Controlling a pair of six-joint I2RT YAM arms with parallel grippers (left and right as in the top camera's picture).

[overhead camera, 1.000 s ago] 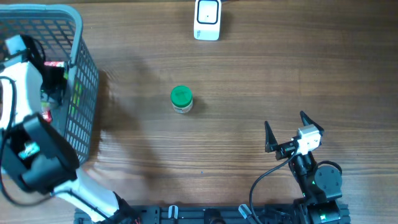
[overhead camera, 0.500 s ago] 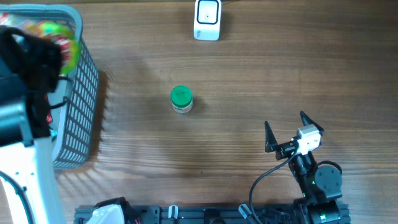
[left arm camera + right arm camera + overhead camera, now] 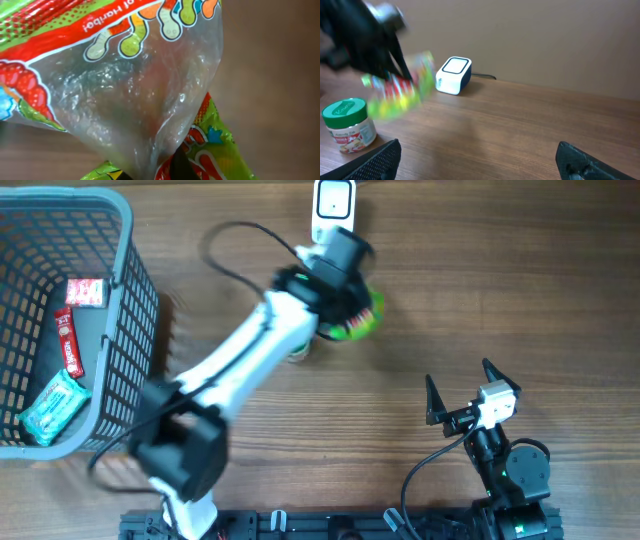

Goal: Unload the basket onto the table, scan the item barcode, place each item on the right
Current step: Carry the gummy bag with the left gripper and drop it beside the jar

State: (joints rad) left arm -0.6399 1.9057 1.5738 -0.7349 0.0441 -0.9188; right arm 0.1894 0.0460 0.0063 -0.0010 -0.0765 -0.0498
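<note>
My left gripper (image 3: 345,292) is shut on a gummy candy bag (image 3: 362,315) with clear film and red and green print. It hangs above the table just in front of the white barcode scanner (image 3: 333,210). In the left wrist view the bag (image 3: 130,85) fills the frame, and my dark fingertips (image 3: 178,166) pinch its lower edge. No barcode shows on it. My right gripper (image 3: 460,380) rests open at the front right with nothing in it. The right wrist view shows the blurred bag (image 3: 400,90) left of the scanner (image 3: 453,75).
A green-lidded jar (image 3: 299,352) stands mid-table, partly under my left arm, and also shows in the right wrist view (image 3: 349,125). The grey basket (image 3: 130,240) at the far left holds a red pack (image 3: 85,292), a red bar (image 3: 70,340) and a teal packet (image 3: 55,405).
My left arm has swung out of the basket and to the right, carrying the candy bag to just in front of the scanner. The right arm has not moved.
</note>
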